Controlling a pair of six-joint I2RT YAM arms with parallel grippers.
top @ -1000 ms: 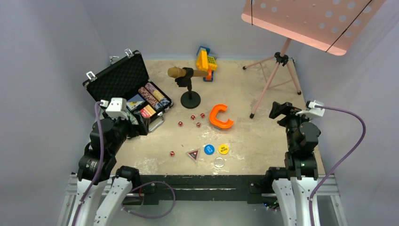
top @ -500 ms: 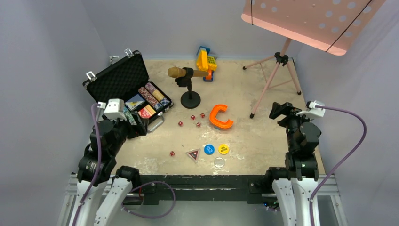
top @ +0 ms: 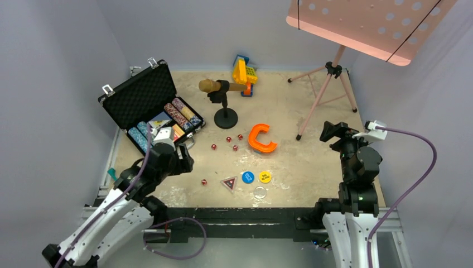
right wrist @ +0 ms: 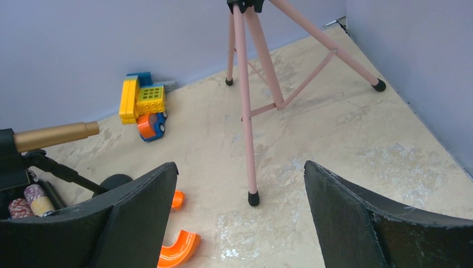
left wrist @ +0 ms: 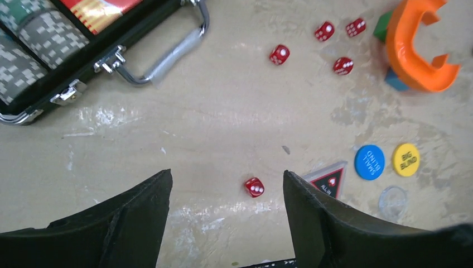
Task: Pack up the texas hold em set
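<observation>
Left arm [top: 129, 187] stretched forward, left gripper [left wrist: 226, 180] aimed down, fingers spread wide and empty, red die [left wrist: 254, 187] between them. Right gripper [right wrist: 240, 167] raised, equally wide, holding nothing.

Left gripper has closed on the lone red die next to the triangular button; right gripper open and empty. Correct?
No. The left gripper is open, holding nothing: the left wrist view shows the lone red die lying free on the table, seen between its spread fingers, next to the triangular button. The right gripper is open and empty, as stated.
</observation>
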